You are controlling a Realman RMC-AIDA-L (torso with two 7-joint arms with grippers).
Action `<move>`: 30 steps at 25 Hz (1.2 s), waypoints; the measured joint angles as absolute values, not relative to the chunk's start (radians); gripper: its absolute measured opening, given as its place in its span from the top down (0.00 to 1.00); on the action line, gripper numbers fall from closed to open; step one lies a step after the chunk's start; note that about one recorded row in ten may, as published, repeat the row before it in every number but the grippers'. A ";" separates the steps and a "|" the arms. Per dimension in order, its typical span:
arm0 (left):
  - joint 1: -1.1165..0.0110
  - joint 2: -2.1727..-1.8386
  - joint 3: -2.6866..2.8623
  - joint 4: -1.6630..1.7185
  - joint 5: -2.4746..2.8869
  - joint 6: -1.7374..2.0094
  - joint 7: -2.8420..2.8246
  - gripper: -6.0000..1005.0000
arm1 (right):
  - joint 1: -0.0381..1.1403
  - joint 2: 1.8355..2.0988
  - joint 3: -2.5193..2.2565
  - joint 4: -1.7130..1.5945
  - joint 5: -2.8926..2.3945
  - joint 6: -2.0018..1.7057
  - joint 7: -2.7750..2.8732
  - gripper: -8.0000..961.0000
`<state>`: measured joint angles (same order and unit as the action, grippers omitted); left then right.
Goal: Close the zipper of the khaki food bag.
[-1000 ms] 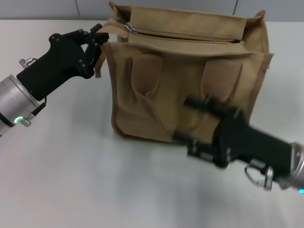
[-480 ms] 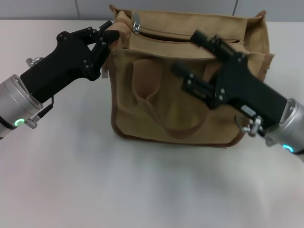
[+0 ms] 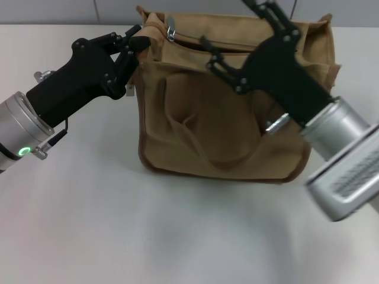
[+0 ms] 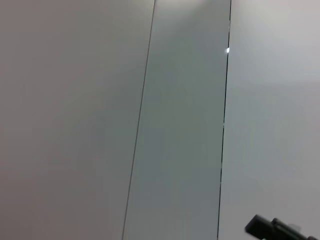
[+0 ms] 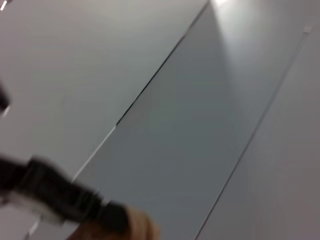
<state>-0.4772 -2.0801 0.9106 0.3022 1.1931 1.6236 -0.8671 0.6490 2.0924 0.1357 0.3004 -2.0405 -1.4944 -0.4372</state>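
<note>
The khaki food bag (image 3: 201,124) stands upright in the middle of the table, its front facing me. The zipper (image 3: 195,40) runs along its top, with the silver slider (image 3: 170,28) at the left end and the line to its right still open. My left gripper (image 3: 135,45) is shut on the bag's top left corner, beside the slider. My right gripper (image 3: 232,26) is open with its fingers spread wide, above the middle of the bag's top and right of the slider. A scrap of khaki (image 5: 142,229) shows in the right wrist view.
The white table (image 3: 89,213) spreads in front of and to the left of the bag. A grey panelled wall (image 3: 59,10) stands behind it and fills both wrist views. My right arm (image 3: 331,148) crosses in front of the bag's right side.
My right gripper has swung up from in front of the bag's lower front to above its top. My left gripper moved in on the bag's top left corner and has stayed there.
</note>
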 joint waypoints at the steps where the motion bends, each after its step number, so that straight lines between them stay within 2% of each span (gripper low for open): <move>1: -0.477 -2.080 0.911 0.302 1.193 1.625 -0.872 0.93 | 0.652 2.092 0.141 0.315 -2.040 -1.477 -0.484 0.19; 10: -0.483 -2.080 0.911 0.303 1.193 1.649 -0.883 0.93 | 0.657 2.092 0.183 0.425 -2.043 -1.345 -0.817 0.19; 30: -0.506 -2.080 0.923 0.305 1.193 1.660 -0.914 0.93 | 0.659 2.092 0.197 0.496 -2.052 -1.292 -0.908 0.19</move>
